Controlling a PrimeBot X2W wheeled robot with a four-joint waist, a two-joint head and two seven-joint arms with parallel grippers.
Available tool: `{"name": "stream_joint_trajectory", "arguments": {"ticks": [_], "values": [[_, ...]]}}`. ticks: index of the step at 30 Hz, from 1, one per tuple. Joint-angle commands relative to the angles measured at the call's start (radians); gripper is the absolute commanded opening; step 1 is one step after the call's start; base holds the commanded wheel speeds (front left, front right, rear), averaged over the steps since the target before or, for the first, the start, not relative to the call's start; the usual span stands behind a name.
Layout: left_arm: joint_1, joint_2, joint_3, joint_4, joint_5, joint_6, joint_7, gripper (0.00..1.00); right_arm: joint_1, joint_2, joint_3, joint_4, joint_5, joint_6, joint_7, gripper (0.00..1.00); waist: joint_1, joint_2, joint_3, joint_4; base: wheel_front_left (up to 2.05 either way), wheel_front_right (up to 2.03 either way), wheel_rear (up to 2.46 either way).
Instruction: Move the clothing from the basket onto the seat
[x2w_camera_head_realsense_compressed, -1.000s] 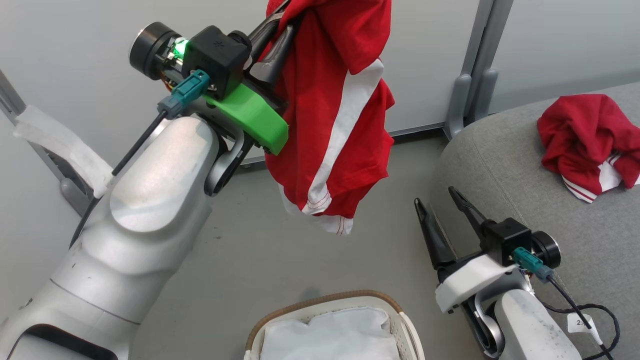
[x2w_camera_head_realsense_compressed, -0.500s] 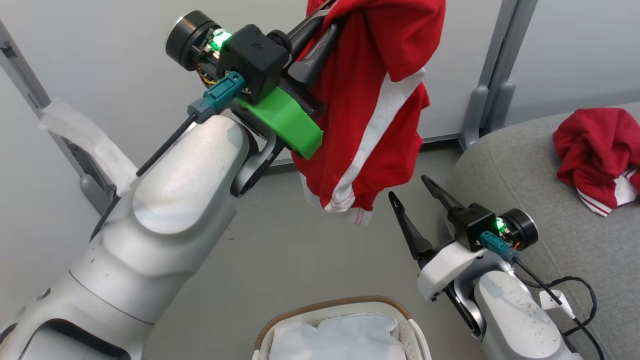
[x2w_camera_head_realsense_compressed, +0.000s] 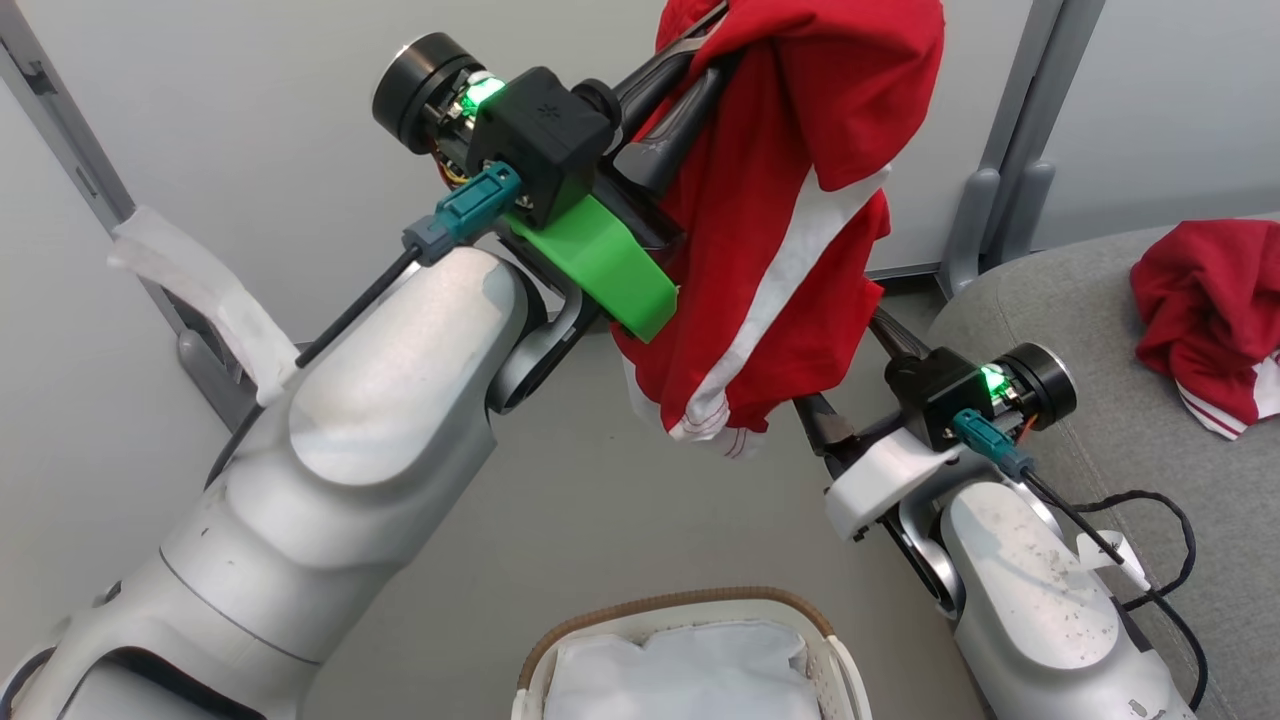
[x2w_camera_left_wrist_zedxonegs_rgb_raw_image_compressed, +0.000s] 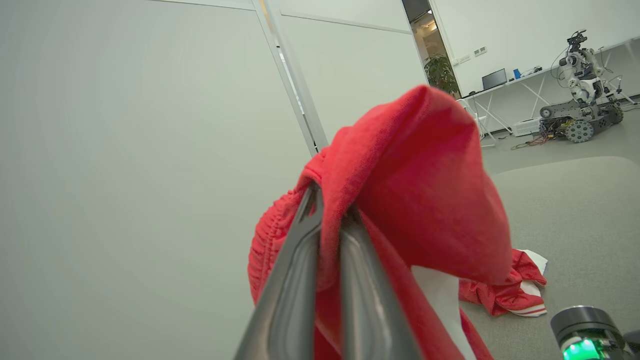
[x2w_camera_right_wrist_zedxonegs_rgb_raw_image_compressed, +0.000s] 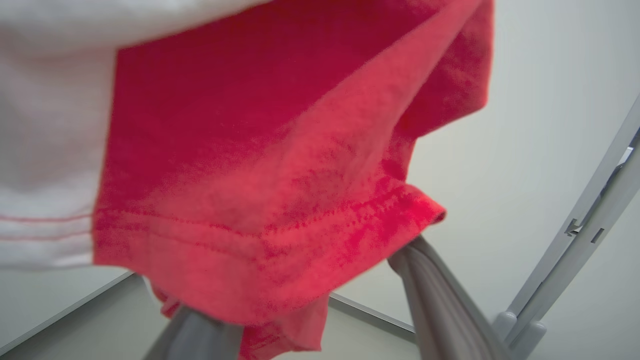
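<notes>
The left tool (x2w_camera_left_wrist_zedxonegs_rgb_raw_image_compressed: 331, 215) is clamped shut on a fold of a red garment (x2w_camera_head_realsense_compressed: 790, 200), which is held high over the floor, between the basket (x2w_camera_head_realsense_compressed: 690, 598) and the sofa (x2w_camera_head_realsense_compressed: 1080, 400). The right tool (x2w_camera_right_wrist_zedxonegs_rgb_raw_image_compressed: 300, 290) is spread wide with nothing gripped; the garment's lower hem hangs across its fingers, and contact cannot be told. A second red garment (x2w_camera_head_realsense_compressed: 1210, 310) is seen crumpled on the sofa's top, back from its rounded edge, so that piece is judged done. In the visible part of the basket a white lining (x2w_camera_head_realsense_compressed: 680, 675) is seen and no red cloth. The lifted garment, judged the last, is yet to be released onto the sofa.
</notes>
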Motion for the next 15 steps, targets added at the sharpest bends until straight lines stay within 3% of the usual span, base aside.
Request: {"name": "stream_joint_trajectory", "arguments": {"ticks": [1,5,6,7,8,15], "values": [[0.018,0.004,-0.001,-0.001,-0.009,0.002,0.003,0.0,-0.011,-0.003,0.003,-0.013,-0.008,-0.001,0.0,1.0,0.0001,0.0,0.002,0.0,0.0,0.0,0.0],[0.031,0.011,0.0,0.008,-0.017,0.002,0.001,0.0,-0.015,-0.004,0.011,-0.036,-0.018,-0.001,0.0,0.97,0.0001,0.0,0.007,-0.002,0.0,0.0,0.0],[0.035,0.012,0.001,0.01,-0.022,0.003,-0.001,0.0,-0.017,-0.004,0.015,-0.036,-0.02,-0.001,0.0,0.44,0.0001,0.0,0.008,-0.004,0.0,0.0,0.0],[0.039,0.013,0.003,0.014,-0.025,0.003,-0.003,0.0,-0.017,-0.003,0.019,-0.03,-0.022,-0.001,0.0,0.37,0.0001,0.0,0.009,-0.005,0.0,0.0,0.0],[0.043,0.015,0.005,0.018,-0.027,0.003,-0.003,0.0,-0.017,-0.004,0.022,-0.024,-0.02,-0.001,0.0,0.0,0.0001,0.0,0.01,-0.006,0.0,0.0,0.0],[0.067,0.023,0.016,0.045,-0.056,0.007,-0.008,0.0,-0.016,-0.004,0.017,-0.015,-0.012,-0.001,0.0,0.0,0.0001,0.0,0.017,-0.011,0.0,0.0,0.0]]}}
